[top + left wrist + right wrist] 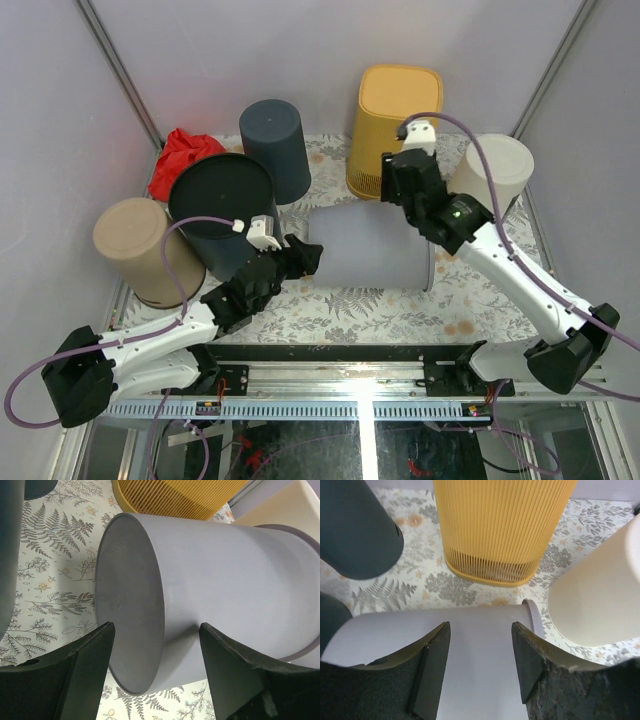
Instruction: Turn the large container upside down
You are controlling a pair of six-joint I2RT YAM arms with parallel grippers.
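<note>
**A:** Where is the large pale lilac plastic container (pixel 365 245)?

**B:** It lies on its side in the middle of the fern-patterned table cover (pixel 350 305). The flat closed base points left and the flanged rim points right.

**A:** And the grippers?

**B:** The left gripper (pixel 156 645) has its jaws spread wide across the edge where the base meets the wall. One finger sits in front of the flat base and the other alongside the curved wall. It clamps nothing. The right gripper (pixel 480 630) hangs over the curved wall towards the rim end. Its jaws are about halfway apart, with nothing between them. I cannot tell whether its fingers touch the wall.

**A:** What crowds the edges?

**B:** A ribbed yellow plastic bin (pixel 398 120) stands close behind the rim end. A cream round tub (pixel 492 172) stands near the rim on the right. Left of the base, beyond the left gripper, stands a wide black round bucket (pixel 220 195). Farther off are a tan round tub (pixel 140 245), a dark slate cylinder (pixel 278 145) and a crumpled red cloth (pixel 180 160).

**A:** Any open room?

**B:** A strip of bare cover runs in front of the container, towards the arm bases.
</note>
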